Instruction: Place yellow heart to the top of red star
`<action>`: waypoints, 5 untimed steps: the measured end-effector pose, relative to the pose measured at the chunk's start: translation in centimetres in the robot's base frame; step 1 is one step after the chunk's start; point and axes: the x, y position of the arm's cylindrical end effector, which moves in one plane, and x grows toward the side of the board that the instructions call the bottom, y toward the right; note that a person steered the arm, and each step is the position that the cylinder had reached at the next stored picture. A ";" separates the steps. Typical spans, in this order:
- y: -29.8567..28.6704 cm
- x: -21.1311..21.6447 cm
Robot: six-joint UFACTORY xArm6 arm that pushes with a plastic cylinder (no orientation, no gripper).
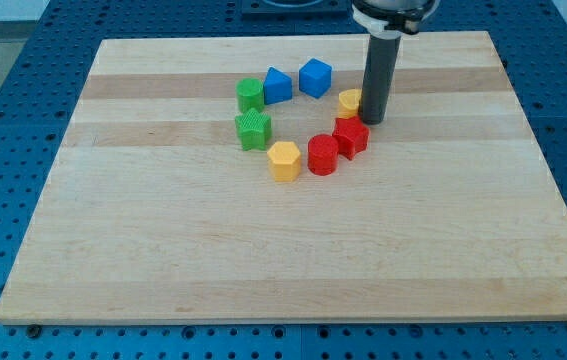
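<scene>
The wooden board point(293, 250) has a wide bare area toward the view's bottom, below the red star point(351, 137), and also free wood at the view's left and right of it; all blocks sit well apart from the board's edges.

Nearest to the view's bottom, the yellow hexagon block point(284, 160) lies to the left and a little below the red star. The red round block point(323, 155) touches the star at its lower left. The green star block point(254, 129) is farther left of the star.

My tip point(374, 120) stands just at the upper right of the red star, touching the yellow heart point(350, 101). I have no jaws, only a rod, so nothing is grasped. The heart sits just above the red star; my rod hides its right side, so its shape is hard to make out.

Farther up and left of the star are the green block point(251, 95), the blue triangular block point(278, 85) and the blue cube point(315, 77).
</scene>
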 end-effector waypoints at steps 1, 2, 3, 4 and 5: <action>0.0 0.0; -0.6 -0.7; -0.6 -0.7; -0.6 -0.8; 0.7 -0.8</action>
